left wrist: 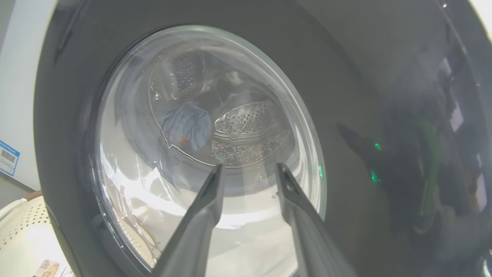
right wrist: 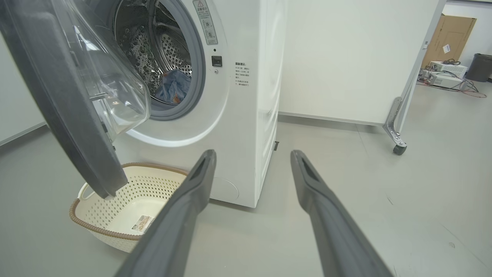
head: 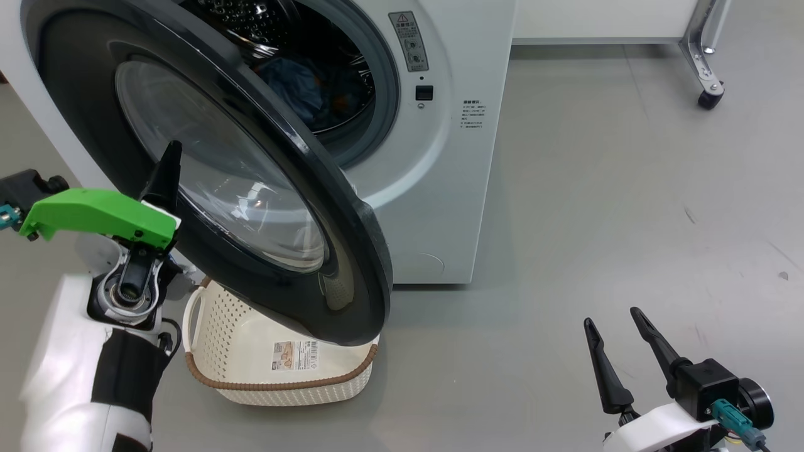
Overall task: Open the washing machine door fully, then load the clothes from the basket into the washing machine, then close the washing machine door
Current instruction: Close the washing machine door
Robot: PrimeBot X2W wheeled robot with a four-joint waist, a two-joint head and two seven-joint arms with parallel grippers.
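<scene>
The washing machine door [head: 361, 251] stands swung out at the left of the head view. It hides the left side of the drum mouth and overhangs the back of the basket [head: 276, 384], which sits on the grey floor [head: 597, 207] at lower centre, close against the washing machine [head: 452, 188]. The door's wide black rim is glossy, and its clear glass bowl [head: 220, 169] bulges towards the drum.

The clothes [right wrist: 173, 86] lie inside the perforated steel drum as a crumpled light blue heap with an orange spot, ringed by the grey rubber gasket. The basket is cream perforated plastic with a brown woven-look rim and a label sticker.

The left pincer [left wrist: 249, 169] points at the glass from the door's outer side. Its dark tapered fingers are spread, with nothing between them. The right pincer [head: 610, 319] hovers at lower right, well apart from the machine, its fingers wide and pinching nothing.

At upper right, a white panel [right wrist: 346, 57] stands on a metal leg with a caster [head: 710, 98]. A small blue QR sticker [left wrist: 8, 157] shows at the left edge of the left wrist view.
</scene>
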